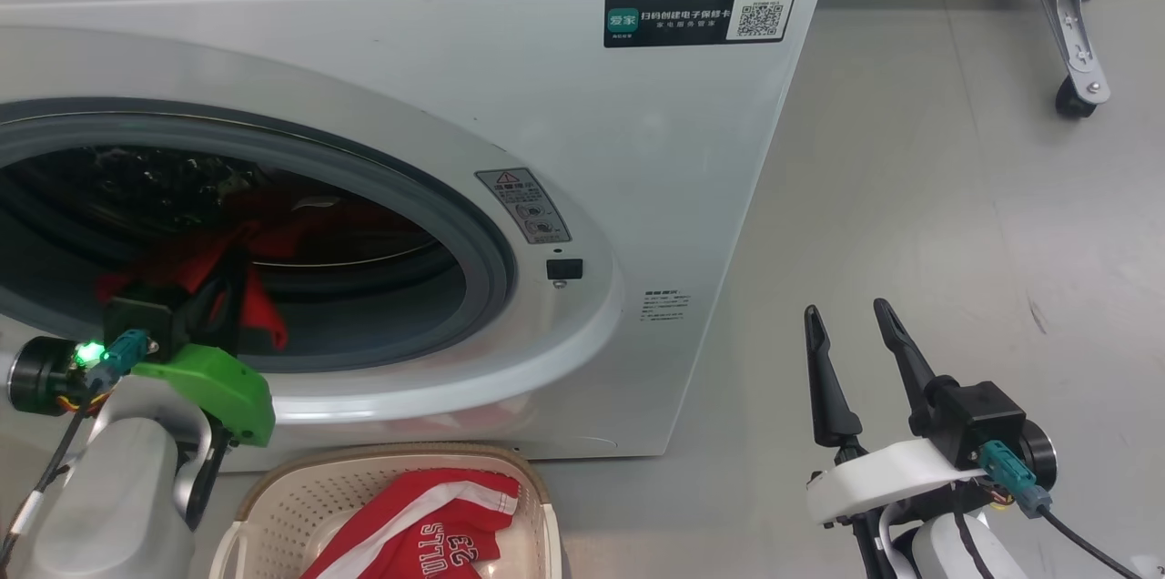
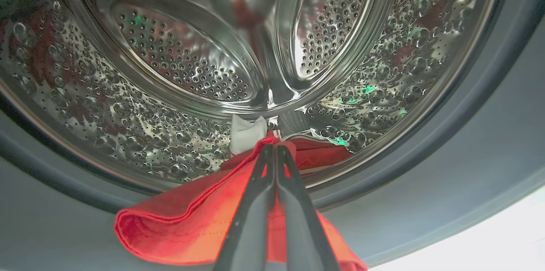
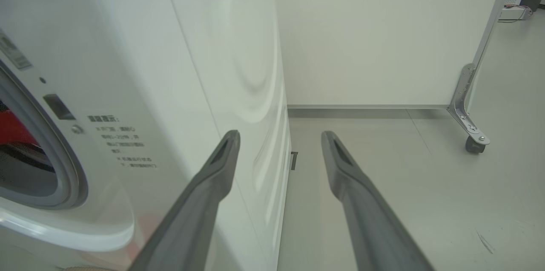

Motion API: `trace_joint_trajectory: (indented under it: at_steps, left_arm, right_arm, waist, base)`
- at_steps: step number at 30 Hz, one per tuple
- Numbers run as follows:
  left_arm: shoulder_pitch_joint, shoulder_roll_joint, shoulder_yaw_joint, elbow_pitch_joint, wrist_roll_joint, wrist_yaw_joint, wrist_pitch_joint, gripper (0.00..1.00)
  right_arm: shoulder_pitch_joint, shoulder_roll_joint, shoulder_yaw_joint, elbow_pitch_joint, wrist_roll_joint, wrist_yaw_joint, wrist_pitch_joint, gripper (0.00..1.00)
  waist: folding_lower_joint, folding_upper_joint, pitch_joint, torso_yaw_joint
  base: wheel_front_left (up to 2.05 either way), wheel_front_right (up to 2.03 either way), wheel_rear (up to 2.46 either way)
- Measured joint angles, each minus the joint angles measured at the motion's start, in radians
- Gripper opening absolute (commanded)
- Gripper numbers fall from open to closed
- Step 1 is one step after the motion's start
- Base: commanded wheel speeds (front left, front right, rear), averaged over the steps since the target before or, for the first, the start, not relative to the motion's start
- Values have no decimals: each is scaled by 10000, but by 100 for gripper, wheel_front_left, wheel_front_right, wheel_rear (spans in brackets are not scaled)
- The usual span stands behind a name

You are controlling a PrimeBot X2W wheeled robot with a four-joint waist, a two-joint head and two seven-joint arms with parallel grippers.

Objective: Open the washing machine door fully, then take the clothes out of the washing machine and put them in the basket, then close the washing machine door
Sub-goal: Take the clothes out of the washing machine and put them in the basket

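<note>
Left gripper (image 2: 272, 147) is clamped on a red jersey (image 2: 183, 224) at the mouth of the washing machine (image 1: 637, 151), with the cloth trailing back into the drum (image 2: 170, 58). The basket (image 1: 273, 506) sits directly below that opening, so the likely path is out, then down. Right gripper (image 1: 845, 308) is spread, empty and well off to the right.

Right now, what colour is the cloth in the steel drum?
Bright red cloth; left wrist view best.

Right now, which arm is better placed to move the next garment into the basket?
Left. The left gripper is shut on a red garment at the opening of the washing machine, with the basket below. The right gripper hangs open and empty beside the machine.
</note>
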Motion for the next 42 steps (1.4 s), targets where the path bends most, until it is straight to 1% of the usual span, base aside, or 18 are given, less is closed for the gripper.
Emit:
trace_joint_trajectory:
  at_steps: [8, 12, 16, 20, 23, 27, 34, 38, 42]
  left_arm:
    - [670, 79, 554, -1657, 194, 4, -2, 0]
    - [1156, 222, 878, -2345, 313, 19, -2, 0]
    - [1563, 247, 1275, -3168, 472, 35, -2, 0]
    - [1960, 267, 1708, -4021, 606, 153, -2, 0]
    - [2303, 290, 1802, -4529, 754, 150, -2, 0]
    - [2754, 293, 1975, -5101, 869, 128, -2, 0]
    - [2919, 276, 2717, -6861, 1283, 128, -33, 0]
    - [3216, 217, 3047, -7565, 1448, 130, -33, 0]
    - [3386, 92, 3496, -8272, 1615, 236, -35, 0]
  right_arm:
    - [74, 0, -123, 2, -2, 81, 0, 100]
    - [98, 2, -127, 4, 0, 111, 0, 100]
    - [104, 2, -171, -4, 0, 150, 0, 100]
    - [184, 4, -230, -23, 2, 151, 0, 100]
    - [263, 4, -244, -25, 19, 155, 0, 100]
    - [264, 4, -249, -29, 48, 188, 0, 100]
    - [264, 6, -288, -35, 58, 198, 0, 100]
    - [264, 6, -288, -35, 71, 207, 0, 100]
    - [265, 6, -326, -35, 71, 272, 0, 100]
  waist:
    - [0, 0, -206, 216]
    - [0, 0, -259, 259]
    - [0, 0, -301, 286]
    - [0, 0, -332, 309]
    - [0, 0, -332, 334]
    - [0, 0, -318, 379]
    - [0, 0, -337, 466]
    - [0, 0, -376, 488]
    - [0, 0, -412, 502]
  base:
    - [0, 0, 0]
    - [0, 0, 0]
    - [0, 0, 0]
    - [0, 0, 0]
    - [0, 0, 0]
    - [0, 0, 0]
    - [0, 0, 0]
    - [0, 0, 0]
    - [0, 0, 0]
